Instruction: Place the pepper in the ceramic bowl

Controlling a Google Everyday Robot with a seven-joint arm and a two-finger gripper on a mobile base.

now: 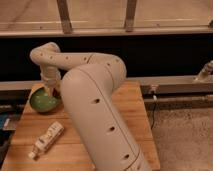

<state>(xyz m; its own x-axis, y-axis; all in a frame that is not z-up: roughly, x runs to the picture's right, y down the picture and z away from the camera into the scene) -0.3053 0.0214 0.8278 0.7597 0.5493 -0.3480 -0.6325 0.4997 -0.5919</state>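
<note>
The green ceramic bowl (39, 103) sits at the back left of the wooden table (130, 107). My gripper (50, 90) hangs over the bowl's right part, at the end of the white arm (95, 100) that reaches in from the lower right. I cannot make out the dark red pepper; it may be hidden at the gripper.
A white labelled bottle (46, 140) lies on its side at the table's front left. The bulky arm covers the middle and front of the table. A dark ledge and a metal rail (175, 82) run behind the table. Grey floor lies to the right.
</note>
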